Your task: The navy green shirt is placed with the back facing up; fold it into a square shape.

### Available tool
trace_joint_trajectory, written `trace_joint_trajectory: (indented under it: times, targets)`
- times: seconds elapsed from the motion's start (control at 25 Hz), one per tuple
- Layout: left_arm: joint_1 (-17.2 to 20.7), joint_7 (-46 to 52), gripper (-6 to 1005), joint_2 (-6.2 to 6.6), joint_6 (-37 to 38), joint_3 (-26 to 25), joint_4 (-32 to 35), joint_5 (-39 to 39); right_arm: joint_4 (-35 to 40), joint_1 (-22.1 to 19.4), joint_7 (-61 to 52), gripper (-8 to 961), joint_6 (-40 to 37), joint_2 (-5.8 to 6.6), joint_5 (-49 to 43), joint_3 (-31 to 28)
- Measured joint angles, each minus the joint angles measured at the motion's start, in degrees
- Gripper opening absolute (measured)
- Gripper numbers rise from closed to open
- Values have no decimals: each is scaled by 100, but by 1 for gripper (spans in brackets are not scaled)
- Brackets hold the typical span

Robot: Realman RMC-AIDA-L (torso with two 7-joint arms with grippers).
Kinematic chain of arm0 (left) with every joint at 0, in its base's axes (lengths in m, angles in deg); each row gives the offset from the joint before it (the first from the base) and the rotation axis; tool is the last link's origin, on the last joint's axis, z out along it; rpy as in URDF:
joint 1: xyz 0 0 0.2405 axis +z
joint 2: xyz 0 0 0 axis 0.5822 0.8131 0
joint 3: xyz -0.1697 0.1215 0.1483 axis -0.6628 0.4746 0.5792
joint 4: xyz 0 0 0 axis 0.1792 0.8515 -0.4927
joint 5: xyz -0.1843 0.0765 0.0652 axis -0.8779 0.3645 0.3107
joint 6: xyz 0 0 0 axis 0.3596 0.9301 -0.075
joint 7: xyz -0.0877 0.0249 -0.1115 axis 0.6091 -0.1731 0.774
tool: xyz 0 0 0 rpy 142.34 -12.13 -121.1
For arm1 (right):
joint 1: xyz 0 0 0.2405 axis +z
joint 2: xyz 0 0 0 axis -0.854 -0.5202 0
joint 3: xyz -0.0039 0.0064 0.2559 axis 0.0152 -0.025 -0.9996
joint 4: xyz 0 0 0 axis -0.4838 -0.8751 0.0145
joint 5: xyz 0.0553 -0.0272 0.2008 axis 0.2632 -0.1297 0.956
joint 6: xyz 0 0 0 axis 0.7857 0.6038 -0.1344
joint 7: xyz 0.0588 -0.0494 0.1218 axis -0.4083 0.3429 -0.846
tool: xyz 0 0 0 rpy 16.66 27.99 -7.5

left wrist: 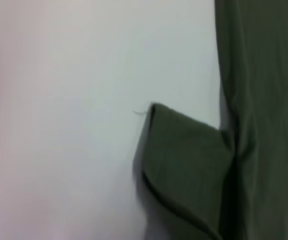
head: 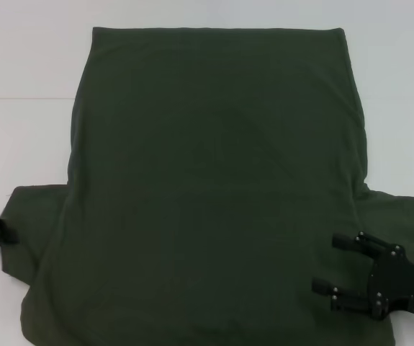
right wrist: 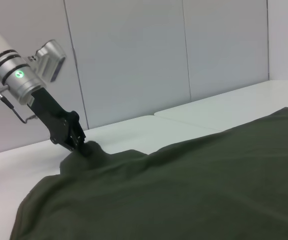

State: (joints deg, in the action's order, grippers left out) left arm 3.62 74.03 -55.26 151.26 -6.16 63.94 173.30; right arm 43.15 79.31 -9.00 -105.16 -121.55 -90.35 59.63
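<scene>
The navy green shirt [head: 214, 180] lies flat on the white table, hem at the far end and both short sleeves spread near me. My left gripper [head: 1, 231] is at the outer edge of the left sleeve [left wrist: 184, 165]. In the right wrist view the left gripper [right wrist: 81, 146] pinches a small raised peak of that sleeve's fabric. My right gripper [head: 324, 263] hovers low over the shirt by the right sleeve [head: 401, 216], open, both fingers pointing toward the shirt's middle, with nothing between them.
White table [head: 27, 72] surrounds the shirt on the left, right and far sides. Grey wall panels [right wrist: 184, 60] stand behind the table in the right wrist view.
</scene>
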Motion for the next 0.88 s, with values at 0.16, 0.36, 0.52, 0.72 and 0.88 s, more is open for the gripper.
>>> trace_joint_trajectory:
  times: [0.16, 0.36, 0.52, 0.72, 0.88]
  targets:
    - [-38, -41, 36, 189, 185, -95, 136, -7, 4, 5, 0, 919, 0, -4, 0, -7]
    - [-213, -39, 42, 468, 433, -258, 334, 23, 4, 25, 0, 919, -23, -9, 0, -11]
    - [-362, -21, 47, 573, 532, -281, 393, 48, 2, 39, 0, 919, -64, -9, 0, -11]
    - [-457, -11, 52, 574, 541, -260, 397, 52, -18, 43, 0, 919, -67, -9, 0, -11]
    - [-504, -6, 57, 588, 591, -272, 421, 52, -20, 43, 0, 918, -71, -8, 0, -11]
